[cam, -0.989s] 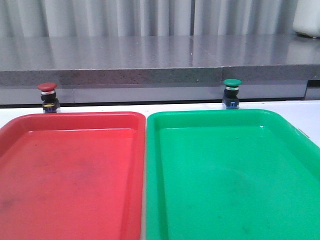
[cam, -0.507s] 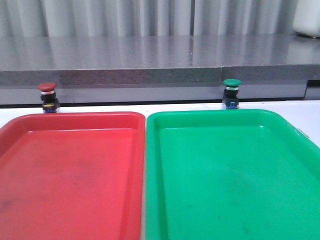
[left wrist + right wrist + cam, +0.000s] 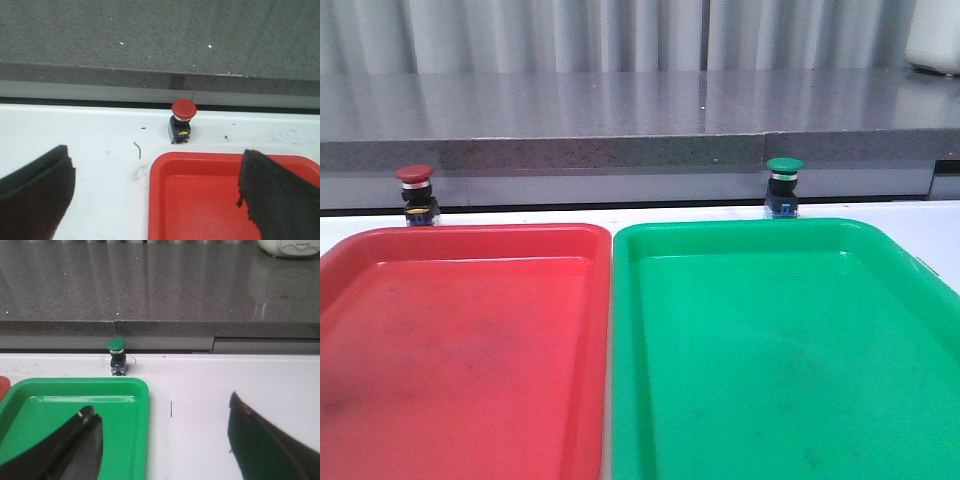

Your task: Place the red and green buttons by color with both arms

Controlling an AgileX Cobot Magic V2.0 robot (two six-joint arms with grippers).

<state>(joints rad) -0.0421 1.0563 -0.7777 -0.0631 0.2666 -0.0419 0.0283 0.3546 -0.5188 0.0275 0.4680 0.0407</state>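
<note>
The front camera sits low and close over the red tray [image 3: 460, 340] and green tray [image 3: 790, 340], facing the grey ledge [image 3: 620, 110]. Each wrist camera looks forward and down from above its own tray's far corner. The left shares the red button [image 3: 183, 111] with the front view, the right the green button [image 3: 116, 347].

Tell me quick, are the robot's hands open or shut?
Left gripper: open, holding nothing.
Right gripper: open, holding nothing.

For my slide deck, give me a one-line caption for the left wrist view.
Open left gripper faces the upright red button standing on the white table behind the red tray.
</note>
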